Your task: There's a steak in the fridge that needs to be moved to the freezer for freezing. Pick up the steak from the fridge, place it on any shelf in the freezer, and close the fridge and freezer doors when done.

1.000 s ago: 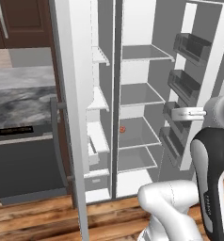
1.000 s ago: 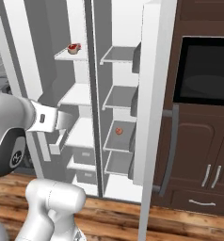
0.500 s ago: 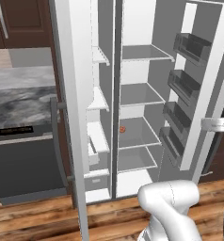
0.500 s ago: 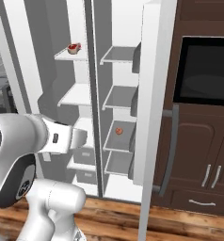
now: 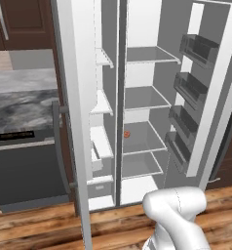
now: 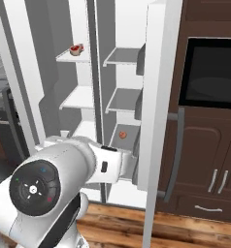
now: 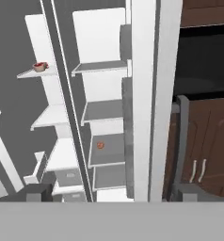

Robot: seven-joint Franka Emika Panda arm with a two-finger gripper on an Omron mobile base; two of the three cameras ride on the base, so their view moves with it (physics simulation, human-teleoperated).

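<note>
The steak (image 6: 76, 48), small and red with a white edge, lies on the top shelf of the narrow freezer (image 6: 78, 97); the hand view also has the steak (image 7: 40, 66) at upper left. Both doors stand open: the freezer door (image 5: 74, 122) at left and the fridge door (image 5: 205, 97) with bins at right. A small orange-red ball (image 5: 127, 134) rests on a lower shelf of the fridge (image 5: 145, 97). My gripper (image 7: 114, 193) is open and empty, low in front of the unit, facing the fridge door's edge (image 7: 149, 94).
A marble counter (image 5: 20, 102) with a dark appliance below stands left of the freezer door. A built-in dark oven (image 6: 209, 72) and brown cabinet doors (image 6: 205, 169) sit right of the fridge door, close behind its bar handle (image 6: 173, 145). Wooden floor runs below.
The arm has swung down and to the right, dropping out of the left base view's right side. In the right base view the hand now sits next to the fridge door's edge.
</note>
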